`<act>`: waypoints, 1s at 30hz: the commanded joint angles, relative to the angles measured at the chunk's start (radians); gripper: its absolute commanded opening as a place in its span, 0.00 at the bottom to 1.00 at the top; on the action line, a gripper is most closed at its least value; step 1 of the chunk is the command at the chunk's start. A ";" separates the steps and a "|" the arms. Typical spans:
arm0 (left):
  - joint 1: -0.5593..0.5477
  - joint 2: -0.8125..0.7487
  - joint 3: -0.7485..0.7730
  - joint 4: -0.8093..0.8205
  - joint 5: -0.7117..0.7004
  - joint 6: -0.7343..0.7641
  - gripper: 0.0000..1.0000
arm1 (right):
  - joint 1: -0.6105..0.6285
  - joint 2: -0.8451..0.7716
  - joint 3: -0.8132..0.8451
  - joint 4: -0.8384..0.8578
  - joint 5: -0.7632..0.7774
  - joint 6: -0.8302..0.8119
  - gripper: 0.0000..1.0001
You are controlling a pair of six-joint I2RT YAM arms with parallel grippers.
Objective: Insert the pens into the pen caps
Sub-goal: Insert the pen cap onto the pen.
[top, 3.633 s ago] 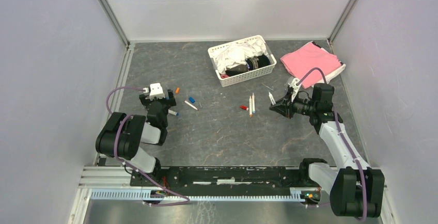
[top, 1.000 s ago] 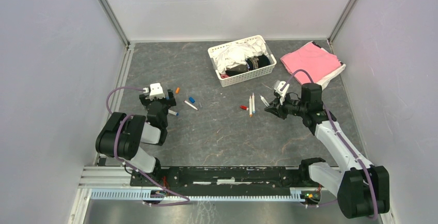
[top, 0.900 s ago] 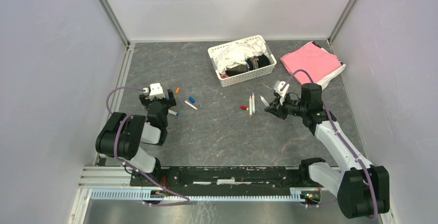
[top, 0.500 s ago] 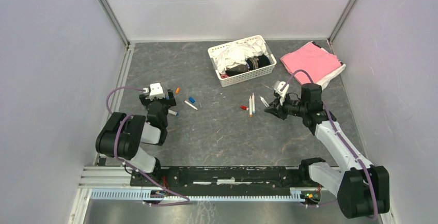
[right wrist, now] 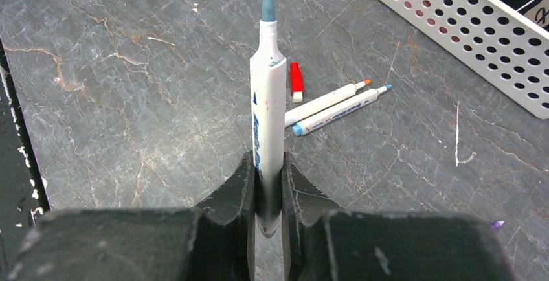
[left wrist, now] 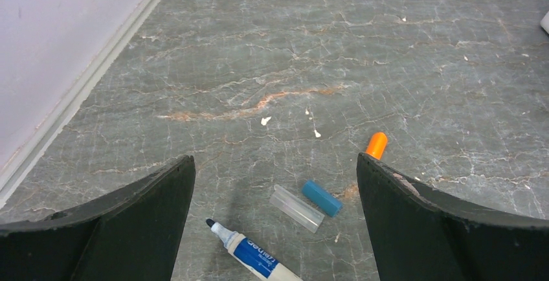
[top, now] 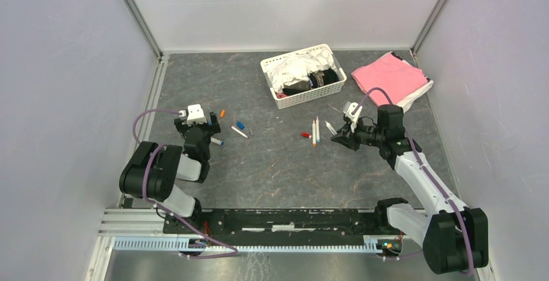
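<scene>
My right gripper (right wrist: 267,164) is shut on a white pen (right wrist: 267,100) whose blue-grey tip points away from the wrist. From above, this gripper (top: 343,137) hangs just right of two more pens (top: 315,132) lying side by side, one orange-tipped (right wrist: 324,103) and one blue-tipped (right wrist: 340,111). A red pen cap (right wrist: 295,80) lies beside them. My left gripper (left wrist: 275,160) stands wide open and empty low over the floor at the left (top: 206,125). Ahead of it lie a blue cap (left wrist: 322,197), an orange cap (left wrist: 376,145) and an uncapped blue-labelled pen (left wrist: 252,255).
A clear short tube (left wrist: 296,208) lies against the blue cap. A white perforated basket (top: 280,101) holding cloth and dark items stands at the back. A pink cloth (top: 388,77) lies at the back right. A metal rail (top: 152,106) runs along the left wall.
Since the earliest frame my right gripper has carried its pen a little left, toward the two lying pens; over the last second it barely moves. The left arm is just starting to move.
</scene>
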 commanded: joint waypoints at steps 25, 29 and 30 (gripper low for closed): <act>-0.017 -0.340 0.651 -1.266 0.515 -0.605 1.00 | 0.008 0.011 0.033 -0.005 -0.114 -0.009 0.00; -0.120 -0.233 0.684 -1.316 0.478 -0.695 1.00 | 0.007 0.013 0.033 -0.004 -0.108 -0.009 0.00; -0.183 -0.202 0.724 -1.379 0.366 -0.690 1.00 | 0.007 0.013 0.034 -0.004 -0.108 -0.009 0.00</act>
